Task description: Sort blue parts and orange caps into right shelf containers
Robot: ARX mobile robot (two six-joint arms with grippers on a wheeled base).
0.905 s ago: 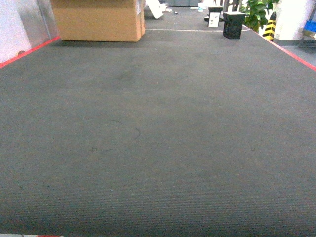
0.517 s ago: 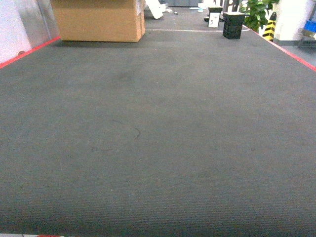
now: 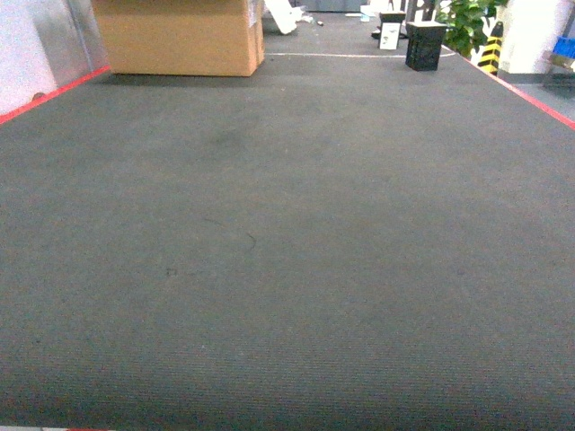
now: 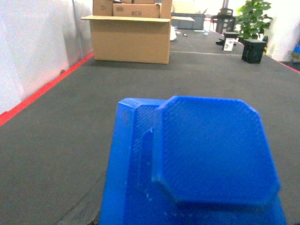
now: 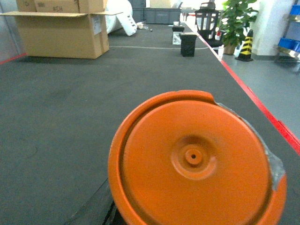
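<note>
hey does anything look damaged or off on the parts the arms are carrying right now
Yes. The orange cap in the right wrist view has a notch in its upper-right rim and a grey, tape-like strip along that edge. The blue part in the left wrist view looks intact.

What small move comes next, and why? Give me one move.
Probably turn the base to the right to look for the shelf. The blue part fills the left wrist view and the orange cap fills the right wrist view, so both seem carried already, yet the head view shows mostly dark carpet, a cardboard box and just a bit of a blue bin at the upper right edge.
</note>
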